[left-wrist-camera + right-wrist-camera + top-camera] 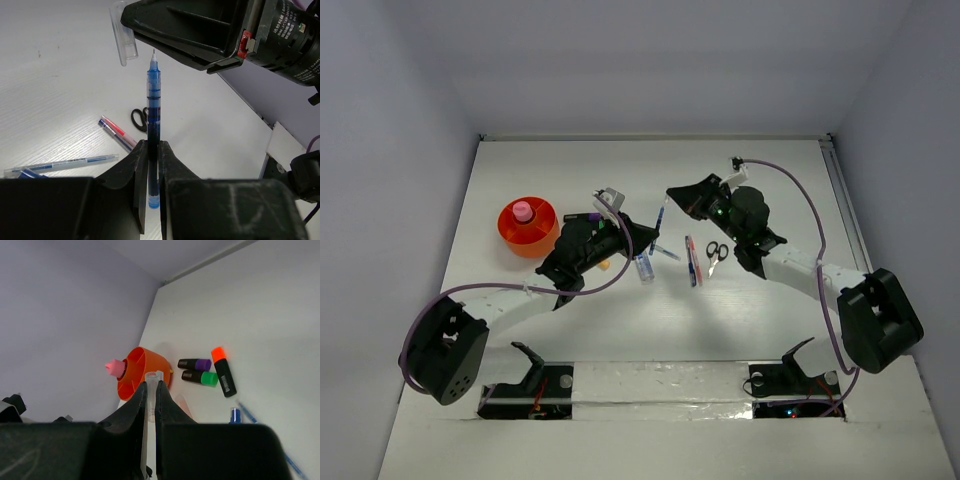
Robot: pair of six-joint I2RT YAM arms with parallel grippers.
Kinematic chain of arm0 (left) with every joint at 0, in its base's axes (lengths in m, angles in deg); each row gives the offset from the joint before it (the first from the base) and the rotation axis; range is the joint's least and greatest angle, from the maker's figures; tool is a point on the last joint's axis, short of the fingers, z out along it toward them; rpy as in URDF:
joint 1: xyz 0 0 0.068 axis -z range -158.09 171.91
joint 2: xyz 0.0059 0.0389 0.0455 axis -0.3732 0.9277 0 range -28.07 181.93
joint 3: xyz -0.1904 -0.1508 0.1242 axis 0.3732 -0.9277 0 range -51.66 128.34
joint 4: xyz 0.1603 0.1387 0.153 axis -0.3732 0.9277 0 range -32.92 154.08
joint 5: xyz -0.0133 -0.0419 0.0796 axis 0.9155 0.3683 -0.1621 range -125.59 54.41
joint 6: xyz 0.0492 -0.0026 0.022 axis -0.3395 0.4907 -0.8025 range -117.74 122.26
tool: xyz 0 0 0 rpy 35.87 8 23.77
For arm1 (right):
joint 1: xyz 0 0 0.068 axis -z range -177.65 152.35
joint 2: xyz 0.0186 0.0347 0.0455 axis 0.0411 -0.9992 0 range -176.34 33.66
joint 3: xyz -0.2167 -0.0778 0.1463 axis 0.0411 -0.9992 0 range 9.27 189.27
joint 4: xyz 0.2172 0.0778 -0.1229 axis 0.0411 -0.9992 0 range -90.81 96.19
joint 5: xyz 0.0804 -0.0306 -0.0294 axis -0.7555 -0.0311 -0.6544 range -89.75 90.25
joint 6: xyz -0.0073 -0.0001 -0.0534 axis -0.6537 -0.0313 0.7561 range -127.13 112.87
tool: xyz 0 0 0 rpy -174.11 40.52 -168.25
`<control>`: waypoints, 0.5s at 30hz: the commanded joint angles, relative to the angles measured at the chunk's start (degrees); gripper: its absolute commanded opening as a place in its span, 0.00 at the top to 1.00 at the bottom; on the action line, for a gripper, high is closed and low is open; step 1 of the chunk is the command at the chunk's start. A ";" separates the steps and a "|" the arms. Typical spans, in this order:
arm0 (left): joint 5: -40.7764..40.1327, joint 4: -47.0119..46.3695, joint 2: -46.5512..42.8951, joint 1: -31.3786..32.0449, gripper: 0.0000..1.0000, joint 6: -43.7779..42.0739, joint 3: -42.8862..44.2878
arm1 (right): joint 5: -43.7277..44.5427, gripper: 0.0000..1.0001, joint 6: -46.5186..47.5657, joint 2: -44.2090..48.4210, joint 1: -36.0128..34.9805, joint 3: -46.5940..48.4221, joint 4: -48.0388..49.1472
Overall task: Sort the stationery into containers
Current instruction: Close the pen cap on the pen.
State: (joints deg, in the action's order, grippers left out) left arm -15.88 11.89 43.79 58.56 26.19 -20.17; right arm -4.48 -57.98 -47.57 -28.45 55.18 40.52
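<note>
The pink-capped bottle (pixel 523 211) stands in the orange holder (pixel 512 238); right of the holder the left gripper (pixel 150 150) is pinched nearly closed on a blue pen (pixel 153 95), tip bare; further right the right gripper (pixel 151 386) clamps a clear cap (pixel 152 377); only its wrist view shows the purple highlighter (pixel 196 364), green highlighter (pixel 201 377) and orange highlighter (pixel 223 372) beside the holder, largely covered overhead by the left arm (pixel 510 300)

A white table (pixel 570 170) stands boxed in by plain pale grey walls (pixel 650 60), evenly lit.
</note>
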 commanded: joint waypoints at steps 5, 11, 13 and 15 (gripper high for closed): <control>0.51 -3.50 -0.31 0.01 1.00 0.16 0.07 | 3.59 1.00 1.28 3.45 -0.57 0.85 4.17; 0.51 -3.41 0.13 0.01 1.00 0.07 0.16 | 2.54 1.00 1.10 3.62 -0.57 0.76 4.26; 0.69 -3.33 0.39 0.01 1.00 -0.02 0.33 | 2.18 1.00 1.10 3.19 -0.57 0.76 4.35; 0.69 -3.33 0.65 0.01 1.00 0.07 0.42 | 1.92 1.00 1.10 3.10 -0.57 0.85 4.43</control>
State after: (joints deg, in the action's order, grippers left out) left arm -15.86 11.89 44.46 58.56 26.19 -20.17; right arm -2.69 -57.65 -45.30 -28.50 55.18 41.22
